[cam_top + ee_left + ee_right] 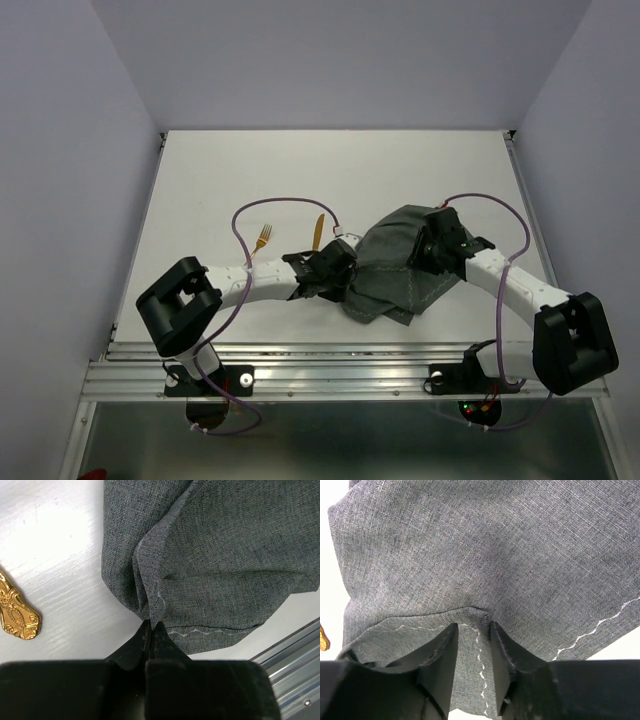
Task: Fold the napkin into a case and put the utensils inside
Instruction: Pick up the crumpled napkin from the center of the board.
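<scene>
The dark grey napkin [395, 265] lies bunched and partly raised between my two grippers. My left gripper [343, 274] is shut on its left edge; in the left wrist view the closed jaws [151, 625] pinch a fold of cloth [225, 555] by the stitched hem. My right gripper [432, 246] is near the napkin's middle; its fingers [440, 650] stand apart with a flat hemmed strip of napkin [470, 540] between them. Two orange-brown utensils lie on the table left of the cloth: a fork [263, 237] and a second piece [319, 232]. No folded case shows.
A gold utensil handle [17, 612] lies close to my left gripper, and a sliver of gold [322, 642] shows at the right wrist view's left edge. The table's metal front rail [340, 360] runs just in front of the napkin's near edge. Purple cables [285, 205] loop over both arms.
</scene>
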### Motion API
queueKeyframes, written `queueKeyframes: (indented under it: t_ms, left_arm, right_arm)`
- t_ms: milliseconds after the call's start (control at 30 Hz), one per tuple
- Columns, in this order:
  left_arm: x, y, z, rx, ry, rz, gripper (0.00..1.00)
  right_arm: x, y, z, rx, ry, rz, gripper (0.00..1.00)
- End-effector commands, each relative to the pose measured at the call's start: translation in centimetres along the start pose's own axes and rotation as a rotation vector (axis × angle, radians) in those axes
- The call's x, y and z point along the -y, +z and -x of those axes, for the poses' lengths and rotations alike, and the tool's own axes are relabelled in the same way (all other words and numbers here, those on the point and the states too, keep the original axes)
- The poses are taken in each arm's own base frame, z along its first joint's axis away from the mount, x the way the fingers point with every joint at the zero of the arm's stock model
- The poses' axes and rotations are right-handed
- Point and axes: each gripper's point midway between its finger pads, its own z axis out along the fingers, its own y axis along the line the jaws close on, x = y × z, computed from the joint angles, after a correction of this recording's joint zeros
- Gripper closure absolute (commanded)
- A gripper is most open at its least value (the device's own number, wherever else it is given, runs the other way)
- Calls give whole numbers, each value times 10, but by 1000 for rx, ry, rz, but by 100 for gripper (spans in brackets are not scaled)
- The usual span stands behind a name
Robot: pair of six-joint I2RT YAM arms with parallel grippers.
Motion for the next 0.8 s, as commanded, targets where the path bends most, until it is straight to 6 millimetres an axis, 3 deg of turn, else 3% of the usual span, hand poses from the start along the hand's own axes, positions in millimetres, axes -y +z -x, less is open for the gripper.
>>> queueKeyframes:
  t_ms: [0, 100, 233, 600, 633, 700, 767]
  left_arm:
    - [14, -14, 28, 72, 20, -33, 100]
    - [15, -13, 27, 67, 24, -37, 100]
    - [18, -15, 26, 59, 26, -55, 100]
    - [20, -16, 29, 62, 20, -56, 100]
    - [19, -16, 29, 62, 20, -54, 100]
    - [18, -16, 28, 63, 21, -49, 100]
    - [17, -16, 28, 62, 24, -41, 100]
  right_arm:
    - [-3, -8, 12, 44, 0, -5, 61]
    - [-3, -7, 10, 43, 5, 0, 63]
    - [-6, -5, 9, 37, 3, 21, 72]
    - [-6, 1, 5, 19, -5, 20, 79]
    - [-5, 2, 3, 16, -4, 18, 81]
    - [-2, 3, 0, 11, -5, 8, 95]
    - [0, 3, -1, 13, 1, 4, 99]
